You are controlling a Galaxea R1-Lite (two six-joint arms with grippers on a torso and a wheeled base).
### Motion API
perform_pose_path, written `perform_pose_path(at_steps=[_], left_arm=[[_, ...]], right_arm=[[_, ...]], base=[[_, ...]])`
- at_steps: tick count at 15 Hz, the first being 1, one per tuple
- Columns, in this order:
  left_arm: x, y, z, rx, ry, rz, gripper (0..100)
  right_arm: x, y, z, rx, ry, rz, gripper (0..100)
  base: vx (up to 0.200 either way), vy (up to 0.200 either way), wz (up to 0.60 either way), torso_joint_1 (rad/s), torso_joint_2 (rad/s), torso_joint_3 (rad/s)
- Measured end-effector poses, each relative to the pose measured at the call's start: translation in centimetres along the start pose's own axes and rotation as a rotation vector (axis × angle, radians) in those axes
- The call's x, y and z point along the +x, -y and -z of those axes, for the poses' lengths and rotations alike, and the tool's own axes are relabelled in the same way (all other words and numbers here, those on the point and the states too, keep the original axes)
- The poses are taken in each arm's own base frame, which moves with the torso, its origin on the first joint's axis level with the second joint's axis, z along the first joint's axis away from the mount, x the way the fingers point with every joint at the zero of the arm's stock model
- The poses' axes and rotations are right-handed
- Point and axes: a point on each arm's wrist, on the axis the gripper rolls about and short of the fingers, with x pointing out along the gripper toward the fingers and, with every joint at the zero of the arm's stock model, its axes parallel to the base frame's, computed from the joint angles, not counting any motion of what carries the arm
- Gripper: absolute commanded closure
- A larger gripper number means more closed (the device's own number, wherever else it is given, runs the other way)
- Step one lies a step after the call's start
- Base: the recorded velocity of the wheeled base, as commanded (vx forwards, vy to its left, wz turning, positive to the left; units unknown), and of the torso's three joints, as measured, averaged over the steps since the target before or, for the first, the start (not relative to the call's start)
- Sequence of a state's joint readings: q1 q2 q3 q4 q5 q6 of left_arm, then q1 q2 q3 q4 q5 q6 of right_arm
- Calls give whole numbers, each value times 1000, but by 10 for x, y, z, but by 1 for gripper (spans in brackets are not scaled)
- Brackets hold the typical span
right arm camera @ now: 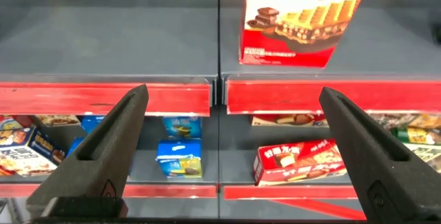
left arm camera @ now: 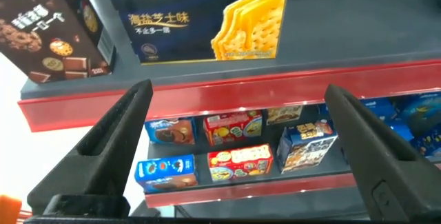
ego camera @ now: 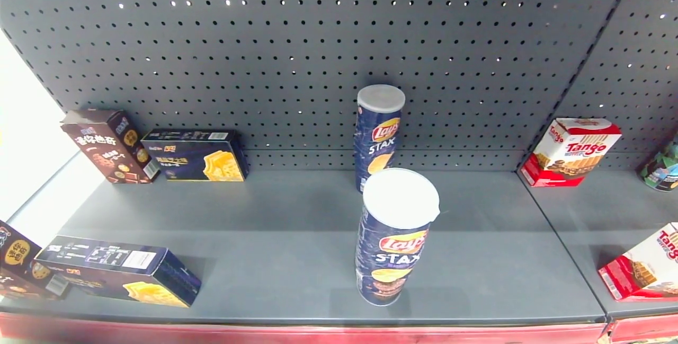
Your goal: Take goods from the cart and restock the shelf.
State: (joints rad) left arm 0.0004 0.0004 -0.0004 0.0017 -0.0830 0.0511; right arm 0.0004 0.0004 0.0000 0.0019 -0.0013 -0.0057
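Left gripper and right gripper: fingers apart, empty, facing the shelf edge. Front can stands upright mid-shelf, hiding the base of the rear can. Wafer box beyond the shelf's right end is cut off.

Matt metal shelf, 2 glossy cans with smooth plastic lids.

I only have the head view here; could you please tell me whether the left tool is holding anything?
Observer: No, the left tool is open and empty.
Operator: Thank you. And the right one?
Observer: The right tool is open and empty as well, facing the red shelf edge; a wafer box stands on that shelf.
Operator: What is on the shelf underneath?
Observer: A red snack box and a blue pack, among others.
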Motion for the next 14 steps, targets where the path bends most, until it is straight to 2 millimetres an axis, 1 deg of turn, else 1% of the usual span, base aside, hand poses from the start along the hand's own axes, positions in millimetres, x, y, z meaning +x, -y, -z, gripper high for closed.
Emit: perform_pose_path(at_steps=[6, 11, 12, 14], left_arm=[[0, -1, 0, -11, -1, -40, 0], [0, -1, 0, -34, 0, -41, 0], [0, -1, 0, -34, 0, -40, 0], [0, -1, 0, -35, 0, -40, 0]], right_arm=[[0, 0, 0, 0, 0, -1, 0], [0, 0, 0, 0, 0, 0, 0], [0, 0, 0, 0, 0, 0, 0], [0, 0, 0, 0, 0, 0, 0]], base=[[0, 0, 0, 0, 0, 0], [0, 0, 0, 0, 0, 0], [-200, 0, 0, 2, 2, 7], [0, 0, 0, 0, 0, 0]])
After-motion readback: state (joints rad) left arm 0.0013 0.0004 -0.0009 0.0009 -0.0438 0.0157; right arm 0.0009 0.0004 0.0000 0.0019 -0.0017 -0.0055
